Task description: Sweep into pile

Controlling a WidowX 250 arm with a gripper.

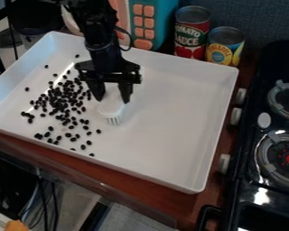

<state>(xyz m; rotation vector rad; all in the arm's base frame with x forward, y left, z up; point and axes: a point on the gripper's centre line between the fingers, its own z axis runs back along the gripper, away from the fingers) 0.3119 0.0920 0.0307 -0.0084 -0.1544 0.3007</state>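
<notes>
Open tray [177, 122] near stove [247, 155], cans [191, 36] behind

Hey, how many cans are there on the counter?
2. Both are just beyond the white tray's far edge: a red-labeled can, and right of it a shorter yellow-and-blue-labeled can. Others could be hidden behind.

Upper part of white brush [114, 112]: partly concealed by gripper [113, 98]. Dark pieces [61, 101] toward tray's [171, 58] left edge: crowded, too small to count. Tray's far edge: partly behind arm [99, 29]. Arm: cut off above. Stove [246, 180]: cut off at right.
</notes>
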